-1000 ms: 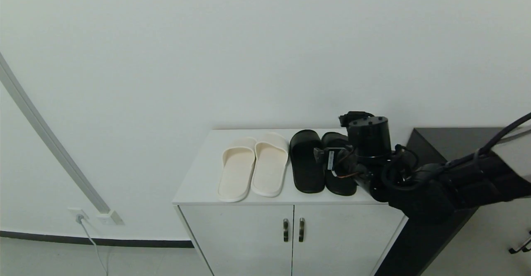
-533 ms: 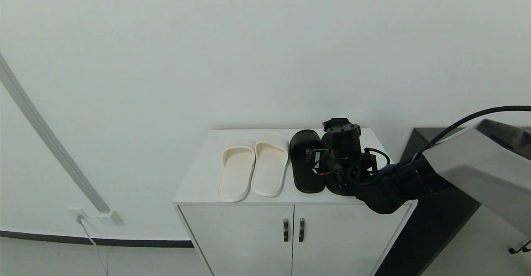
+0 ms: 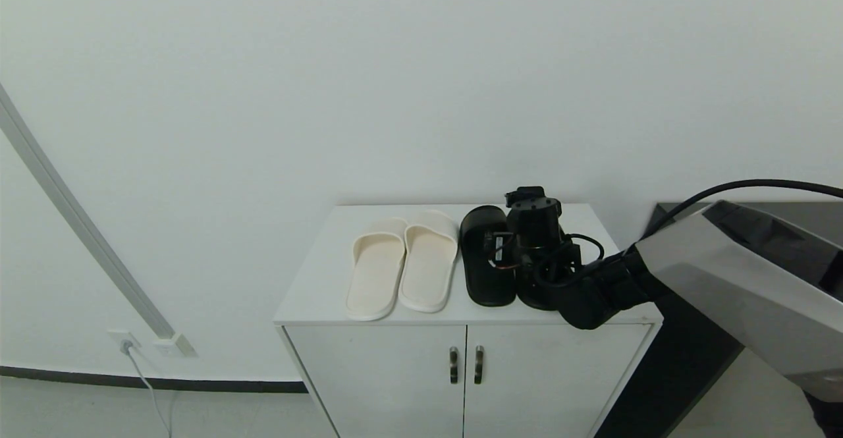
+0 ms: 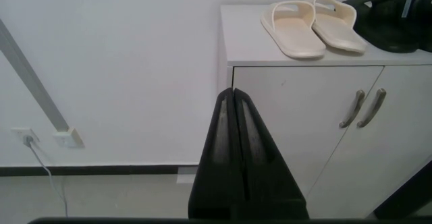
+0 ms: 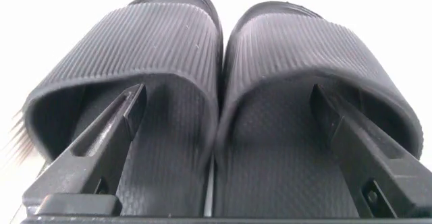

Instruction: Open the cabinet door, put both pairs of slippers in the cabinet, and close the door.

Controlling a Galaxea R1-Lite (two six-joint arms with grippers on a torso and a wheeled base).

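Spreading wide, my right gripper (image 5: 227,94) has its 2 fingers (image 5: 101,150) well apart, 1 lying low in each of the black slippers (image 5: 169,42), tips pointing in under the ribbed straps. Neither finger is pressing on anything that I can make out. From the head view, my right wrist sits right over that black pair (image 3: 486,260), which lies side by side on the right half of the cabinet top (image 3: 316,286).

Just beside them to the left, the white slippers (image 3: 402,267) lie flat, touching each other, toes toward the wall. My left gripper (image 4: 233,99) hangs low in front of the cabinet's left side, fingers pressed together with nothing between them.

Both white cabinet doors (image 3: 382,379) are closed, and the 2 handles (image 3: 454,365) stand upright, close together at the middle seam. A plain white wall (image 3: 421,82) backs everything. A grey strip (image 3: 66,207) runs slantwise down it to a socket (image 3: 122,344) with a cable hanging from it, above a dark skirting line (image 3: 197,383). A dark unit (image 3: 665,372) stands against the cabinet's right side.
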